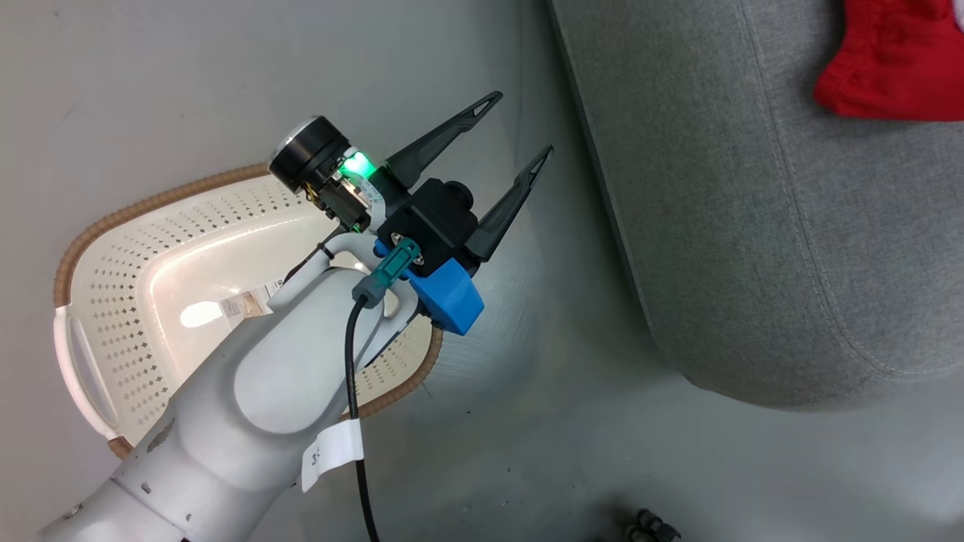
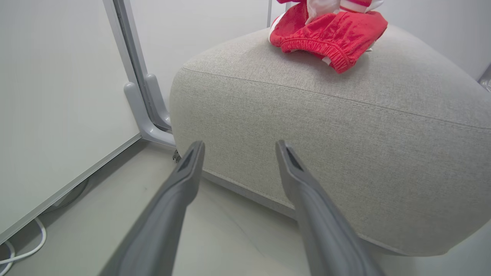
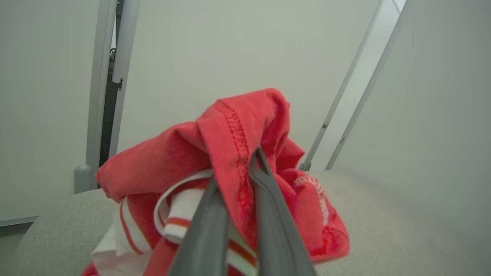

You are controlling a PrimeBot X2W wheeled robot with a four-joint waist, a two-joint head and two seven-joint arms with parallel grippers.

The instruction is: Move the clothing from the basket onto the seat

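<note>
You are in a staged test bay, more lab than lived-in home. Evidence: bare white wall panels (image 2: 57,96) set in grey metal framing (image 2: 130,57), a smooth grey floor (image 1: 542,452), and a loose white cable (image 2: 27,253) lying at the foot of a panel. The domestic notes come from props standing on that floor: a grey seat (image 2: 345,153), a laundry basket (image 1: 120,301), and red clothing (image 2: 330,34) on the seat.

A pale grey floor (image 1: 527,452) carries the cream laundry basket (image 1: 113,316) and, near it but apart, the grey upholstered seat (image 1: 753,226). Red clothing (image 1: 896,60) with white stripes lies bunched on the seat's top. A white cable (image 2: 23,245) trails across the floor.
</note>
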